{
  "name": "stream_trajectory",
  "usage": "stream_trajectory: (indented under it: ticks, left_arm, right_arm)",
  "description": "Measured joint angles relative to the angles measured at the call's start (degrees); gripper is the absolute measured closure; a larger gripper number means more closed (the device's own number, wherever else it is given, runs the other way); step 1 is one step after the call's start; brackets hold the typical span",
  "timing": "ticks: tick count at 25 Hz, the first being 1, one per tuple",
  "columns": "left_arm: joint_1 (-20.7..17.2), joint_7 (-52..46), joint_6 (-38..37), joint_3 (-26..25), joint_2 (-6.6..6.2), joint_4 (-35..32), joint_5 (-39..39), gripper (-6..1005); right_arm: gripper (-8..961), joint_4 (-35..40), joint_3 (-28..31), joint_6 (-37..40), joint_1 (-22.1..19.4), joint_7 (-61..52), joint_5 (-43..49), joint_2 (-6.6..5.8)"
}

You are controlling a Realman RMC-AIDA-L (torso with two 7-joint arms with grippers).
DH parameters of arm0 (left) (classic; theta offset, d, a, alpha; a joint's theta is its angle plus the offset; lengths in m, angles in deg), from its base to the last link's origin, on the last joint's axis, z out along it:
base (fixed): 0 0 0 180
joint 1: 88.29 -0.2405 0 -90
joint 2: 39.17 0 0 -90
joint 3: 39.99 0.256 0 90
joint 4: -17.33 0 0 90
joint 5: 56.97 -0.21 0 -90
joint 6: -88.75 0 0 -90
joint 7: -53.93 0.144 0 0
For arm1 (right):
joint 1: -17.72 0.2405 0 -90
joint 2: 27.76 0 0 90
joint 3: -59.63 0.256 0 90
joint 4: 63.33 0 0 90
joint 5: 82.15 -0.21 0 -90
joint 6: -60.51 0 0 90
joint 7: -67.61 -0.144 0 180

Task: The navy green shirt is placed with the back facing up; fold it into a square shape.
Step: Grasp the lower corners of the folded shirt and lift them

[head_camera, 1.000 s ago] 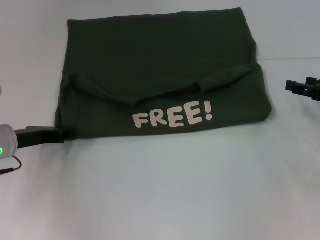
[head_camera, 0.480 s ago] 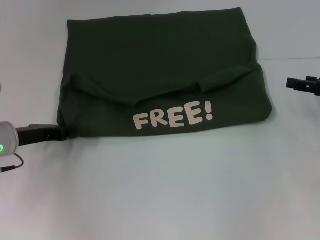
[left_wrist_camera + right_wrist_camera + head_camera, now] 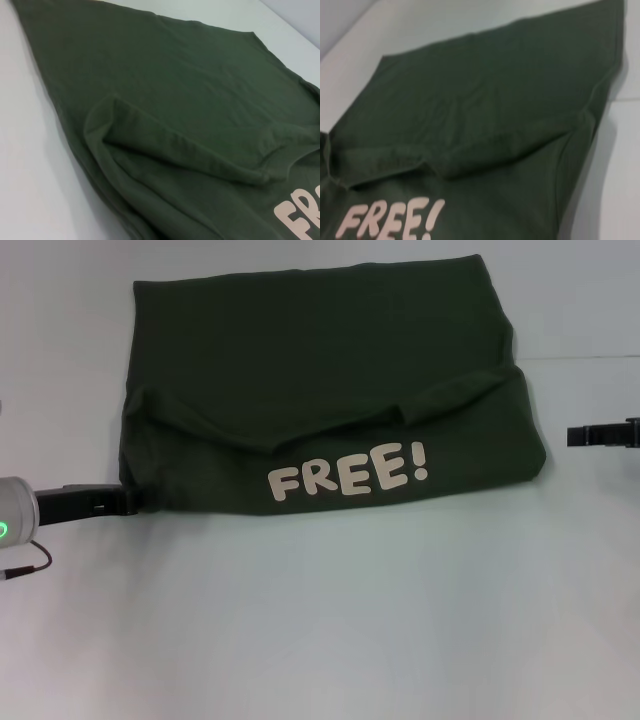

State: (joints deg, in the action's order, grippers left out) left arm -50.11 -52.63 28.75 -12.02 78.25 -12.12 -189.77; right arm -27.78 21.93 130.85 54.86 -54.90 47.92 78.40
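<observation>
Olive-green cotton covers the far middle of the white table: the navy green shirt lies flat there, already partly folded. Its near portion has been turned up over the body, so the cream "FREE!" lettering of the front shows on that flap, and a sleeve hem runs as a ridge across the cloth just beyond it. What remains is a wide rectangle, broader than it is deep, so the fold is judged about midway rather than finished.

At the shirt's near left corner sits the left gripper, low on the table and holding the hem. Its fingers are closed on cloth; the left wrist view shows only fabric and the sleeve ridge. The right gripper hangs clear of the shirt, off its right edge with bare table between them, and whether its fingers are apart or closed I cannot tell.

The step in hand looks like taking both near corners to fold the near edge away. Next, the left gripper would need to keep a firm pinch through all the stacked layers while the right gripper takes the near right corner, keeping the flap from slipping open.
</observation>
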Motion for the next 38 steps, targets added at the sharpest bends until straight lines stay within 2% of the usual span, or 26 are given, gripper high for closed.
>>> stream_trajectory:
  ticks: [5,15,38]
  left_arm:
    - [-0.1,-0.4,-0.4,0.2,0.0,0.0,-0.1,969]
    - [-0.4,-0.8,-0.7,0.1,0.0,0.2,-0.2,969]
    - [0.1,-1.2,-0.7,0.4,-0.17,0.0,-0.3,968]
  right_arm:
    - [149,-0.2,0.0,0.9,1.1,-1.4,3.4,0.07]
    - [150,-1.8,-1.6,-1.7,2.7,-1.4,3.8,1.32]
    - [152,-6.0,-7.8,-14.1,5.7,-2.2,4.6,4.2]
